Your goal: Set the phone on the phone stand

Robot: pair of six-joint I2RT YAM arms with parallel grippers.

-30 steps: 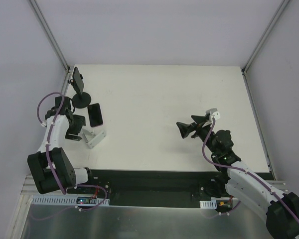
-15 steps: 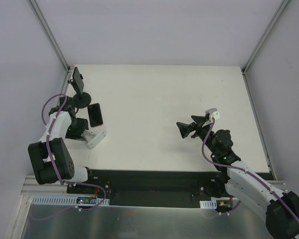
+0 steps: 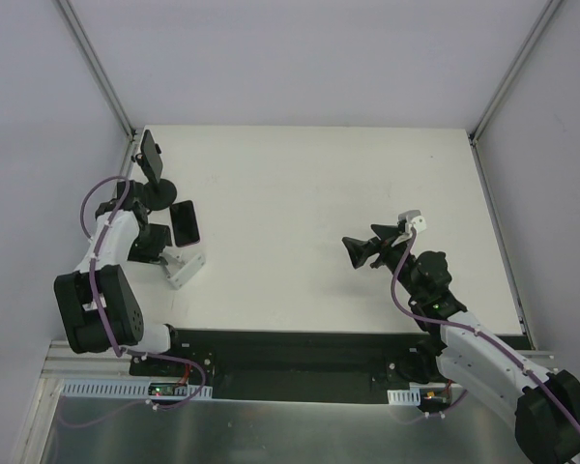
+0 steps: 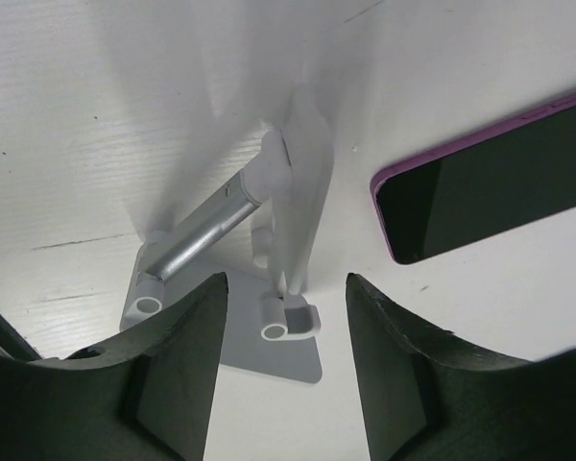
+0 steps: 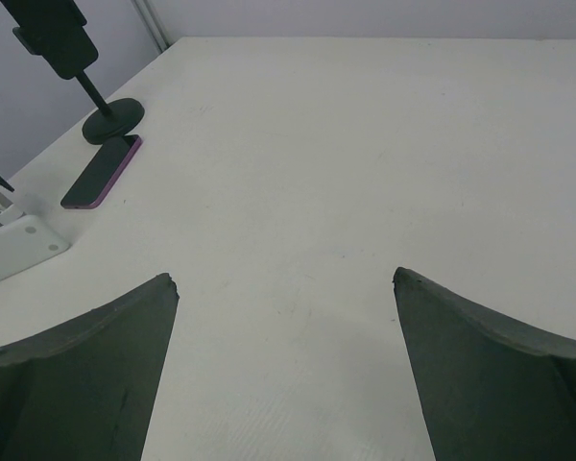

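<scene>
The phone [image 3: 184, 222], black screen up in a purple case, lies flat on the table at the far left; it also shows in the left wrist view [image 4: 490, 182] and the right wrist view [image 5: 101, 171]. A white folding phone stand [image 3: 185, 266] sits just in front of it. My left gripper [image 3: 164, 251] is open and empty, low over the table, with the white stand [image 4: 269, 240] right ahead between its fingers. My right gripper [image 3: 354, 253] is open and empty over the middle right of the table, far from the phone.
A black stand with a round base and a clamp head [image 3: 155, 174] rises just behind the phone; it also shows in the right wrist view [image 5: 86, 77]. The table's left edge [image 3: 128, 193] and the enclosure wall are close to the left arm.
My left arm has shifted slightly toward the back, with its gripper still open beside the white stand. The phone, both stands and the right arm have not moved.
</scene>
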